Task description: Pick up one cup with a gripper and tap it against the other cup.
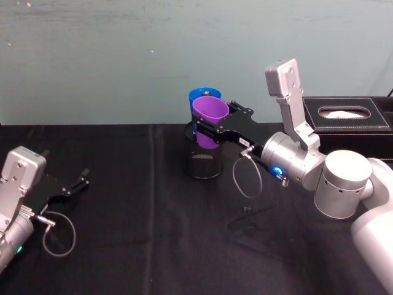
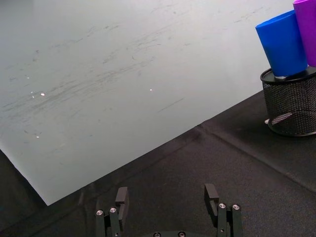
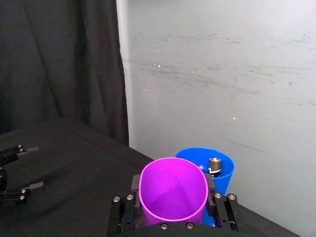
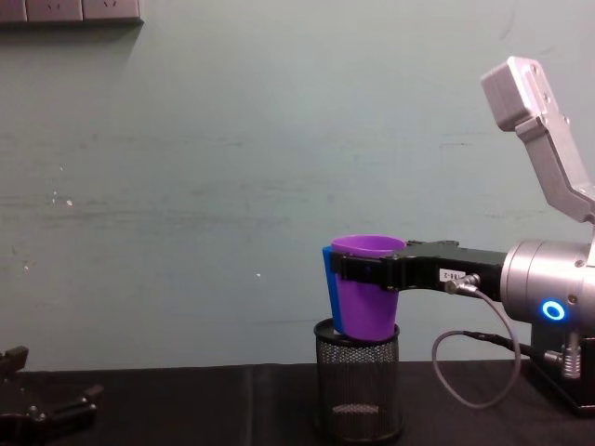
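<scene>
Clamping the purple cup (image 1: 210,114) in its fingers, right gripper (image 1: 214,120) holds it against the blue cup (image 1: 199,96) by the worktop's (image 1: 153,246) back edge; right wrist view reveals a cylinder (image 3: 214,166) inside the blue one. Left gripper (image 2: 165,195) idle, fingers apart.

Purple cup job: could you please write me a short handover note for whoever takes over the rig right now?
The right gripper is shut on the purple cup, holding it upright with its base at the rim of the mesh holder.
The left gripper is open and idle at the left of the table.
The blue cup stands on the holder, right beside the purple cup; I cannot tell whether they touch.
Done: pickup.
Left: tap the purple cup against the blue cup, if contact is not made.
</scene>
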Controlling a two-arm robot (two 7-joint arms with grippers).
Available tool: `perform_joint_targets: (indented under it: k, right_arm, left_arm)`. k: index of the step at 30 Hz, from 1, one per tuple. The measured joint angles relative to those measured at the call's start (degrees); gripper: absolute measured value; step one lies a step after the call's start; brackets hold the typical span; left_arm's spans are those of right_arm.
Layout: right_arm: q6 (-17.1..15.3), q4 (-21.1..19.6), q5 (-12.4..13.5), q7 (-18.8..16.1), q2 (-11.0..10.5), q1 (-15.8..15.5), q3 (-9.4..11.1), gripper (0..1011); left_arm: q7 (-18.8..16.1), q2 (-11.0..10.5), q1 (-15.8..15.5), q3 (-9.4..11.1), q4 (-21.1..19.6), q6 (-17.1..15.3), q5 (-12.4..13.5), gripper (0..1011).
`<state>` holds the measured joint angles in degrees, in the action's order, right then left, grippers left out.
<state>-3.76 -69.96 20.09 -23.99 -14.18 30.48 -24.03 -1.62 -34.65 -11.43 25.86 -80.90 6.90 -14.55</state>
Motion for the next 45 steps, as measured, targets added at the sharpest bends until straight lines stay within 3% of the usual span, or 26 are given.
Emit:
perform_joint_targets:
  k: [45]
  right_arm:
    - [0.0,0.0,0.0,0.0,0.0,0.0,0.0,723]
  left_arm:
    - [0.0,0.0,0.0,0.0,0.0,0.0,0.0,1000]
